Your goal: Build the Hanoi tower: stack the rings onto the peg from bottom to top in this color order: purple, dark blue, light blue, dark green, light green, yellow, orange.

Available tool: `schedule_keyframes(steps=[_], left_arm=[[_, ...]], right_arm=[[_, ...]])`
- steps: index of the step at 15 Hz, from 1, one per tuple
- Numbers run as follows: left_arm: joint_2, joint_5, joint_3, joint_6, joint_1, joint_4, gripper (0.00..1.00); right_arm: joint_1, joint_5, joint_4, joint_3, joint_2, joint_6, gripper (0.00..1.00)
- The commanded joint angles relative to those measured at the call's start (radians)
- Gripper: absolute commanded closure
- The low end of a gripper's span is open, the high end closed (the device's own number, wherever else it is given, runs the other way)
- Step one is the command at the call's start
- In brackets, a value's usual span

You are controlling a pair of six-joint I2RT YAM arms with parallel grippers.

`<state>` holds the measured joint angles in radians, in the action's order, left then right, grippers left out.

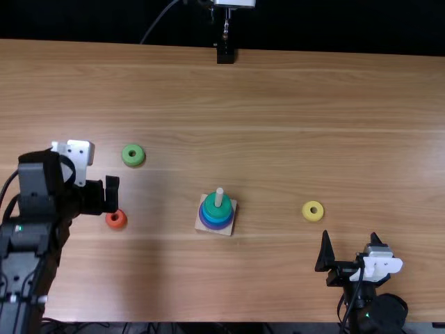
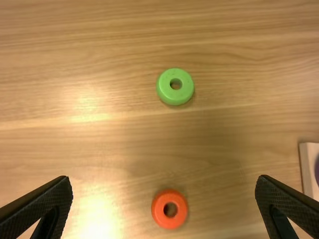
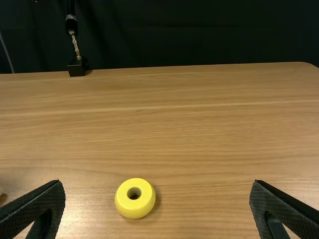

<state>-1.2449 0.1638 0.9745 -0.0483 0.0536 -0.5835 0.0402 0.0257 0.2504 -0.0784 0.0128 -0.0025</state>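
Hanoi tower point(image 1: 217, 209) stands on the desk point(image 1: 278, 104), between the two grippers. The left gripper point(image 1: 102, 197) is left of the tower, its fingers point(image 2: 286, 204) spread wide with nothing between them. The right gripper point(image 1: 350, 236) is right of the tower and nearer the robot, its fingers point(image 3: 32, 204) likewise wide apart and empty.

Just inward from the left gripper, the orange ring point(image 1: 117, 224) lies flat on the desk, left of the tower. The light green ring point(image 1: 126, 157) is also flat, left of the tower and farther from the robot. The yellow ring point(image 1: 308, 211) lies flat to the right of the tower, near the right gripper.

On the tower, a pale peg point(image 1: 219, 197) rises upright from a square wooden base point(image 1: 199, 225). The dark green ring point(image 1: 216, 209) is topmost around it, with blue and purple beneath; I can't tell every lower layer apart. Well beyond the tower, a black block point(image 1: 225, 56) with a metal rod is at the desk's far edge, before a black backdrop point(image 1: 334, 28).
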Motion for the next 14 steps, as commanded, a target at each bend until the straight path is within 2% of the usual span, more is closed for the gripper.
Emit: schedule_keyframes(steps=[1, 3, 7, 14], left_arm=[[-0.087, 0.017, 0.082, -0.011, -0.017, 0.007, 0.0], [-0.222, 0.006, 0.158, -0.011, -0.058, 0.007, 0.0], [-0.446, 0.004, 0.291, -0.011, -0.116, 0.002, 0.0], [-0.752, 0.011, 0.487, -0.007, -0.124, -0.009, 0.0]], right_arm=[[0.012, 0.0, 0.065, 0.062, -0.013, -0.003, 0.0], [0.012, 0.0, 0.065, 0.062, -0.013, -0.003, 0.0], [0.012, 0.0, 0.065, 0.062, -0.013, -0.003, 0.0], [0.012, 0.0, 0.065, 0.062, -0.013, -0.003, 0.0]])
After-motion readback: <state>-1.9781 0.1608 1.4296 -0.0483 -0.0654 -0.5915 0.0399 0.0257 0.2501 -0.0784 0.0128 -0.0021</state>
